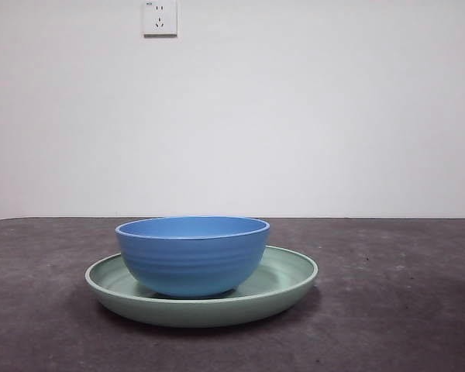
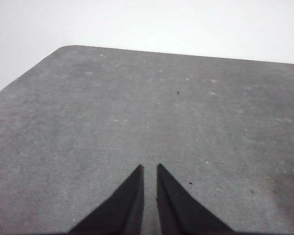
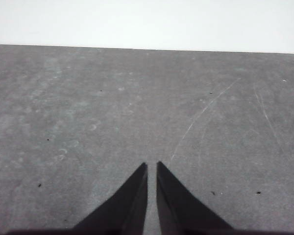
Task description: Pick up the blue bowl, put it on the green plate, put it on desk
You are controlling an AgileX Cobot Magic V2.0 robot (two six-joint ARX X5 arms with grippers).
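Front view: the blue bowl (image 1: 192, 256) stands upright inside the green plate (image 1: 291, 283), mouth facing straight up. Being round, it has no long axis; its only axis is vertical, and its rim sits level. Faint horizontal ridges run around its side. The bowl's base rests on the plate's floor, slightly toward the near-left of centre, so more bare plate shows on the right than on the left. The plate lies flat on the worktop (image 1: 403, 310), rim raised all round, and is wider than the bowl on both sides.

Surroundings: a plain white wall stands behind the worktop, with 1 white wall socket (image 1: 160, 17) high up, left of centre. Nothing else stands on the worktop near the stack, and nothing blocks access to it from above or from either side. Neither of my arms shows in this view.

Left wrist view: my left tool (image 2: 150, 169) hovers over bare worktop near a rounded corner of the surface. Its 2 black jaws are drawn together with only a thin slit between the tips, and they grip nothing. Neither bowl nor plate appears here.

Right wrist view: my right tool (image 3: 152, 166) likewise hangs over bare, lightly scratched worktop, jaws clenched to a narrow slit and empty. Bowl and plate are out of sight here too.
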